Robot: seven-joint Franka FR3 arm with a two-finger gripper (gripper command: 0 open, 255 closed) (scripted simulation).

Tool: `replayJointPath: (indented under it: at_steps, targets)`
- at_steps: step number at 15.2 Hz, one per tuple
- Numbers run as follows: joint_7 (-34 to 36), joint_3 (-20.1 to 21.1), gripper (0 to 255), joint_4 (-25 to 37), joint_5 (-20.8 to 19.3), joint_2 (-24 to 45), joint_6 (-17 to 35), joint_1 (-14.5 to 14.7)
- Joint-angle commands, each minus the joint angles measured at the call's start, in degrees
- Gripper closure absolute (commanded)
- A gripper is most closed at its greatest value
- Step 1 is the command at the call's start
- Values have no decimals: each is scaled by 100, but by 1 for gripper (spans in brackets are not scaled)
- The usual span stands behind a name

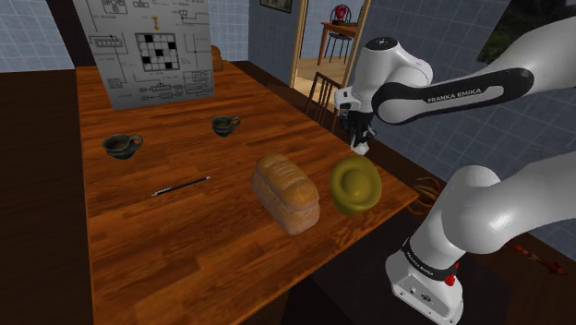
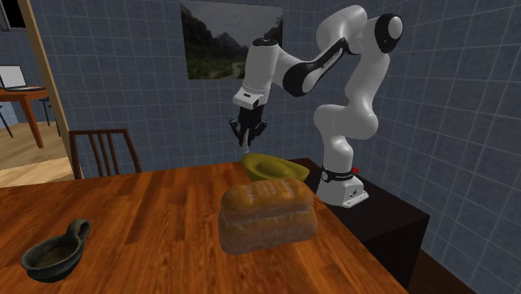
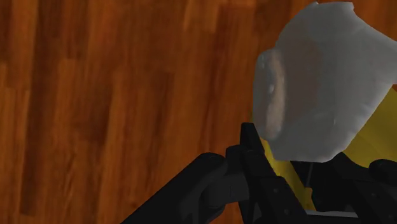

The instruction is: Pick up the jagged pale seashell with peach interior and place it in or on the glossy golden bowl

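Note:
My black gripper [image 1: 358, 138] hangs over the table's right edge, just behind and above the glossy golden bowl [image 1: 356, 185]. It is shut on the pale jagged seashell [image 3: 318, 89], whose peach interior faces sideways. In the wrist view the fingers [image 3: 254, 153] clasp the shell from below, with the yellow bowl [image 3: 382, 133] showing behind it. In the second exterior view the gripper [image 2: 248, 134] hovers a little above the bowl [image 2: 275, 169], on its left side. The shell [image 1: 362, 146] is a small whitish spot at the fingertips.
A bread loaf [image 1: 286, 192] lies beside the bowl on the wooden table [image 1: 185, 249]. Further off are a black pen [image 1: 181, 186], two dark cups [image 1: 121, 144] [image 1: 224, 124] and a crossword board [image 1: 148, 51]. A chair [image 2: 102, 150] stands at the table's far side.

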Motion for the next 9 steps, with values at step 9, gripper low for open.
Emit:
replayJointPath:
  at_steps: [9]
  targets:
    - [386,425,255,-1331,134,-1506,-351,50]
